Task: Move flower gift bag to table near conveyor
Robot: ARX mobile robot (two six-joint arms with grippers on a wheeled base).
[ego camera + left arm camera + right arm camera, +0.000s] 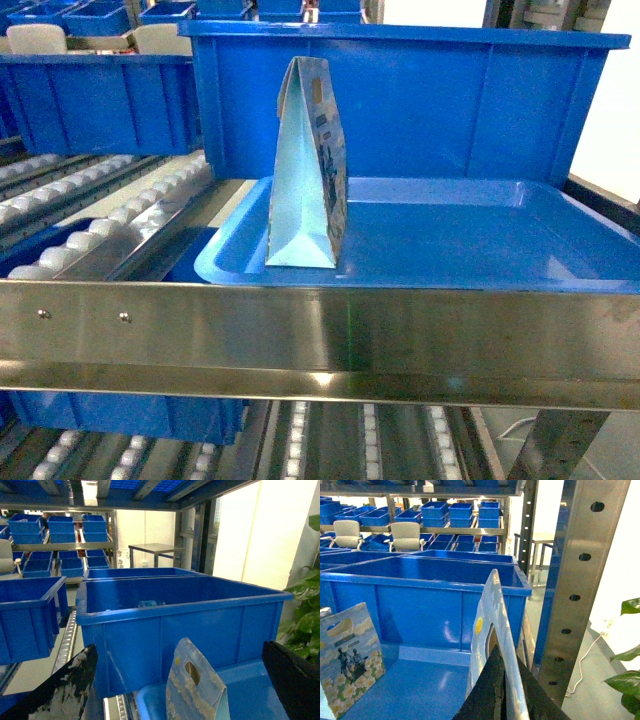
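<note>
Now the bag is seen upright at the tray's front-left corner on the conveyor, not yet tabled. The left end effector is spread wide but still short of the bag, set for a pinch. The right end effector's grip cannot be told.

Left gripper: two black fingers spread wide apart, one at each side of wrist view. Right gripper: black fingers pressed together on tall flat shiny bag
</note>
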